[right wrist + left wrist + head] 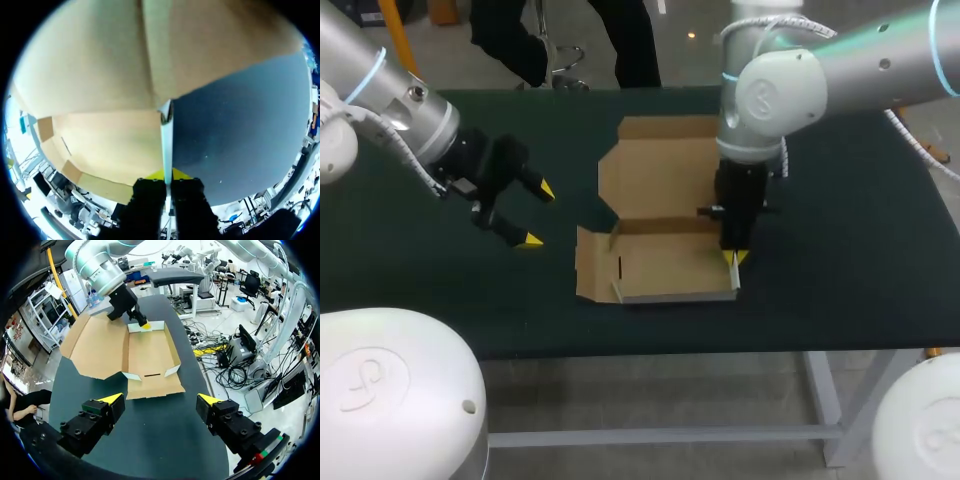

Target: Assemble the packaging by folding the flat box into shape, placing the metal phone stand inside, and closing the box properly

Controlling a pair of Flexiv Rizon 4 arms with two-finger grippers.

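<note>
The brown cardboard box [665, 262] lies in the middle of the table, partly folded into a shallow tray, with its lid panel [660, 175] lying open behind it. My right gripper [734, 259] points steeply down and is shut on the tray's right side wall. In the right wrist view that wall [166, 135] is a thin edge pinched between the fingers of the right gripper [167, 176]. My left gripper [532, 214] hangs open to the left of the box, apart from it. From the left wrist, the left gripper [161, 400] faces the box [150, 352] and the right gripper [145, 325]. No metal phone stand shows.
The dark green table [840, 250] has bare cloth left and right of the box. Its front edge runs just below the tray. My left arm [390, 110] enters over the table's back left corner, and my right arm [790, 85] enters from the back right.
</note>
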